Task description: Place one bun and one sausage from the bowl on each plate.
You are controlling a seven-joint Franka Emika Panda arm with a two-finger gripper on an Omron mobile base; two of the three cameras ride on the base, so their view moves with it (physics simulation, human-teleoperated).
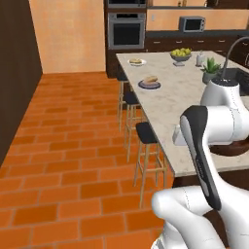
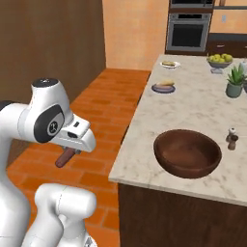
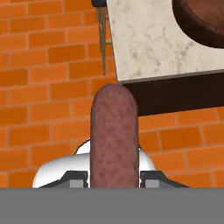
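So the gripper [image 3: 113, 178] has its fingers pinching a sausage [image 3: 113, 135], a blunt, rounded, mottled reddish-brown cylinder, out over the orange brick floor [image 3: 43, 65] just off the island's near corner. The right base view shows that sausage [image 2: 65, 157] poking down under the hand, clear of the marble-look counter [image 2: 193, 116]. The bowl [image 2: 187, 153], wide, round, dark wood grain, sits at the counter's near edge. Toward the far edge sit the blue-grey plate [image 2: 163, 87] and the white plate [image 2: 170, 63], each carrying a pale bun-like lump. The left base view adds black-seated stools [image 1: 145, 132] along the counter's side.
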